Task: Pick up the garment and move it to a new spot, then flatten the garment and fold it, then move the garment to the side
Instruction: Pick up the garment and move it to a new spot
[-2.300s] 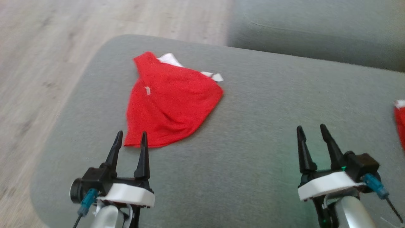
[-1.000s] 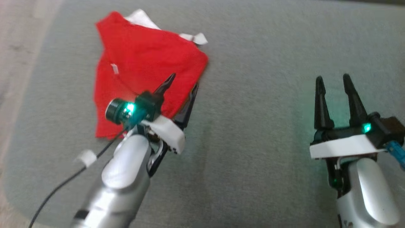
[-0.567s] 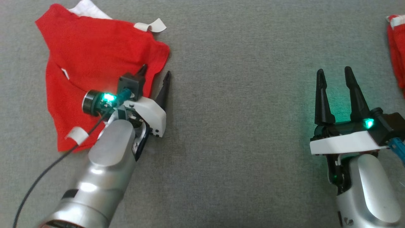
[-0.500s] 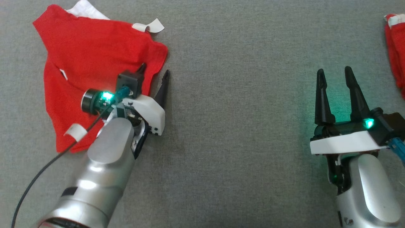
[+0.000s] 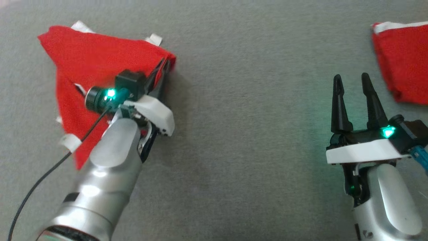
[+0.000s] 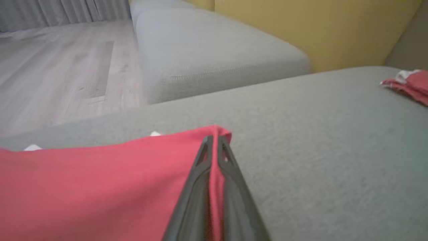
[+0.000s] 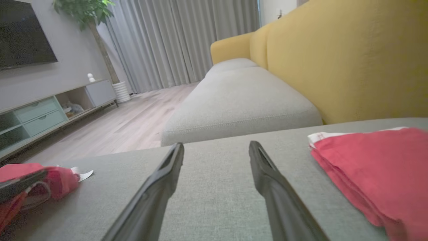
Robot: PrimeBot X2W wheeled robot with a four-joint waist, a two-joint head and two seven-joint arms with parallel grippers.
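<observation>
Left gripper [image 5: 163, 67]: fingers pressed together, pinching the right corner of the red garment [image 5: 93, 60]; the garment lies at the far left of the grey cushion [image 5: 240, 140]. Right gripper [image 5: 351, 77]: fingers spread, holding nothing; a folded red cloth [image 5: 404, 63] lies just beyond it at far right.

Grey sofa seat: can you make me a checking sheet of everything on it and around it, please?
Surface: grey sofa seat, plain fabric, no stains seen.
Job's things: red garment, rumpled, white bits poking out at its far edge.
Clutter: second red cloth, folded, lying apart at the robot's right.
Tools: left tool shut on the red garment's corner; right tool open, holding nothing.
Cables: black cable beside the left arm; blue plug on the right tool.
Surroundings: wooden floor, yellow sofa back, grey curtains, TV, plant.
</observation>
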